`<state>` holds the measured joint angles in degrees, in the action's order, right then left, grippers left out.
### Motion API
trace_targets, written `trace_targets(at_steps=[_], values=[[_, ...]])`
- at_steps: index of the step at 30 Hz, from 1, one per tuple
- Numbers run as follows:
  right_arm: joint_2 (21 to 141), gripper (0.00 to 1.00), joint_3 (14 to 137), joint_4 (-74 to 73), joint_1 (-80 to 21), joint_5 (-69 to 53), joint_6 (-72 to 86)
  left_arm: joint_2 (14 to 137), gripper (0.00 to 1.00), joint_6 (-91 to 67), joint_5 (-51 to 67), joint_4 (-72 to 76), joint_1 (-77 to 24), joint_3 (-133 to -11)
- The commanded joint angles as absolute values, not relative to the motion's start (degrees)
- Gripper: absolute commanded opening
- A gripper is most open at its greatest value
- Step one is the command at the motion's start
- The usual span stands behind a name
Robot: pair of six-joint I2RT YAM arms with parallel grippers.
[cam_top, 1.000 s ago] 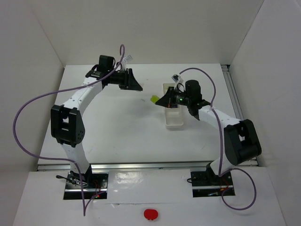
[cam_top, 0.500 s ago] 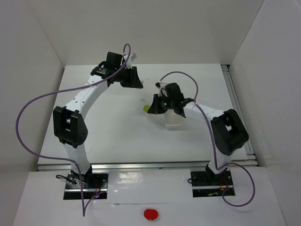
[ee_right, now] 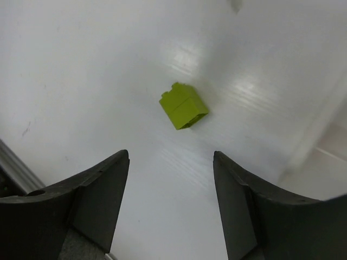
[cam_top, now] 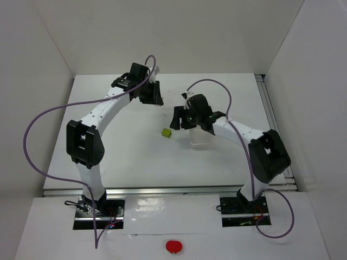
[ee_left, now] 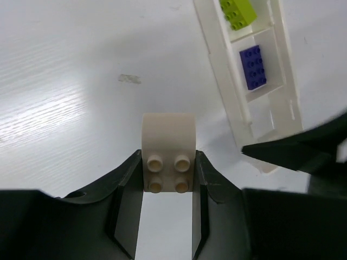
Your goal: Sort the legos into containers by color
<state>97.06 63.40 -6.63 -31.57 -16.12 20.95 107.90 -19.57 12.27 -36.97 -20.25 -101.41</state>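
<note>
We see the left claw (ee_left: 168, 158) clenched on a small cream-white plastic brick (ee_left: 168, 135). Its studs face the wrist camera and its body pokes out past the fingertips. We judge the grip is that shallow so the brick can be let go cleanly over a compartment. Ahead lies the long narrow white plastic tray (ee_left: 223, 86), with a yellow-green studded brick (ee_left: 237, 12) in one compartment and a dark purple-blue studded brick (ee_left: 253, 66) in the next. The compartment nearest the claw looks bare as far as it shows, and we take it as the cream piece's place. The right claw (ee_right: 171, 162) stands released, fingers wide apart with nothing between them. It hovers over a loose yellow-green plastic brick (ee_right: 184, 105) that lies at an angle on the white desk (ee_right: 81, 65), near the tray but outside it. We judge this piece is not yet sorted and belongs with its green twin. From above, the right arm (cam_top: 238, 130) covers most of the tray, so only one end shows and its contents cannot be read there. The cream brick is too small to find in that view. In the left wrist view the frame cuts off the tray's far end and a dark part of the other arm hides its near corner. In the right wrist view the tray's edge is only a blur.
</note>
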Motion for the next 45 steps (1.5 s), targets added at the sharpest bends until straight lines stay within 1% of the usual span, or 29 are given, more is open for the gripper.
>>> trace_targets(at_steps=[1, 2, 3, 4, 5, 7, 8, 10, 12, 14, 15, 17, 18, 21, 22, 25, 26, 29, 32, 34, 36, 37, 38, 42, 43, 44, 45], values=[[82.2, 0.67, 59.6, -7.3, -31.7, -0.1, 24.0, 110.6, 0.00, -18.6, 11.8, -38.0, -24.9, -105.1], [79.3, 0.66, 57.3, -7.3, -31.7, 5.9, 26.3, 111.2, 0.00, -18.5, 11.8, -38.0, -25.7, -106.1], [76.3, 0.66, 55.0, -8.3, -31.7, 18.2, 29.0, 112.7, 0.00, -18.5, 11.8, -38.0, -26.7, -106.6], [70.4, 0.66, 52.5, -9.1, -31.1, 23.7, 34.1, 113.5, 0.00, -18.0, 11.8, -38.0, -28.6, -107.6], [67.5, 0.66, 48.3, -10.9, -31.1, 27.9, 36.2, 114.4, 0.00, -18.0, 11.8, -38.0, -29.5, -107.6], [62.9, 0.67, 45.7, -13.9, -30.4, 37.1, 41.4, 117.0, 0.00, -17.4, 13.4, -38.0, -31.7, -109.1], [59.4, 0.69, 44.9, -15.4, -29.8, 39.4, 42.8, 117.9, 0.00, -16.3, 14.3, -38.0, -32.5, -109.6], [57.1, 0.69, 44.2, -21.3, -29.8, 44.8, 46.0, 119.4, 0.00, -14.9, 14.3, -36.8, -34.4, -111.1], [55.2, 0.74, 44.2, -26.3, -29.8, 47.5, 49.9, 121.8, 0.00, -12.1, 14.3, -36.3, -37.3, -113.2], [53.6, 0.74, 44.8, -27.8, -29.8, 50.3, 50.7, 124.1, 0.00, -10.4, 13.8, -36.3, -39.3, -115.6], [52.9, 0.75, 44.8, -27.8, -29.8, 50.3, 50.7, 124.8, 0.06, -10.4, 13.3, -36.3, -39.8, -116.3], [51.6, 0.75, 44.8, -26.6, -29.3, 51.7, 48.4, 125.5, 0.28, -9.8, 14.0, -36.3, -40.5, -116.8], [50.5, 0.75, 44.3, -26.6, -29.3, 51.7, 47.7, 125.5, 0.41, -9.2, 14.0, -36.3, -41.0, -116.8], [49.8, 0.75, 44.3, -25.3, -29.3, 52.3, 46.5, 125.5, 0.57, -9.2, 14.8, -36.3, -41.7, -116.8], [49.8, 0.75, 43.8, -25.3, -29.3, 52.3, 46.0, 125.5, 0.66, -9.2, 14.8, -36.3, -42.4, -116.8], [50.4, 0.75, 43.8, -24.8, -29.3, 52.3, 46.0, 125.5, 0.83, -8.7, 13.5, -36.3, -42.9, -117.3], [50.4, 0.75, 43.8, -24.8, -29.3, 51.6, 46.0, 125.5, 0.84, -8.7, 13.4, -36.3, -42.9, -117.3], [51.1, 0.75, 43.8, -24.2, -29.3, 51.1, 46.0, 124.9, 0.84, -8.7, 12.9, -36.3, -42.9, -117.3], [51.1, 0.75, 43.8, -22.8, -29.3, 50.0, 44.5, 122.1, 0.84, -9.2, 7.3, -37.6, -42.9, -117.3], [51.1, 0.75, 43.8, -21.7, -29.3, 48.4, 41.9, 118.2, 0.79, -11.3, 2.2, -37.6, -41.4, -113.4], [51.6, 0.75, 43.8, -20.1, -29.3, 47.1, 40.0, 114.0, 0.74, -13.4, 2.2, -36.2, -38.3, -107.8], [52.2, 0.75, 43.8, -20.1, -29.3, 46.1, 39.2, 114.0, 0.74, -13.4, 2.2, -35.4, -37.4, -107.8], [52.2, 0.75, 43.8, -19.3, -29.3, 46.1, 38.7, 111.5, 0.73, -14.4, 1.7, -34.6, -36.6, -103.6], [53.5, 0.75, 43.8, -17.1, -29.3, 43.1, 37.4, 108.7, 0.73, -16.9, 3.1, -31.7, -32.9, -95.4], [54.2, 0.75, 43.8, -16.4, -29.3, 41.7, 36.9, 108.7, 0.77, -18.0, 3.1, -31.7, -32.1, -94.1], [54.9, 0.75, 43.8, -16.3, -29.3, 41.0, 36.2, 108.7, 0.81, -20.2, 5.9, -30.9, -30.3, -92.2], [54.9, 0.75, 43.8, -15.8, -29.3, 40.2, 36.2, 109.4, 0.89, -21.3, 7.3, -30.0, -29.4, -91.4]])
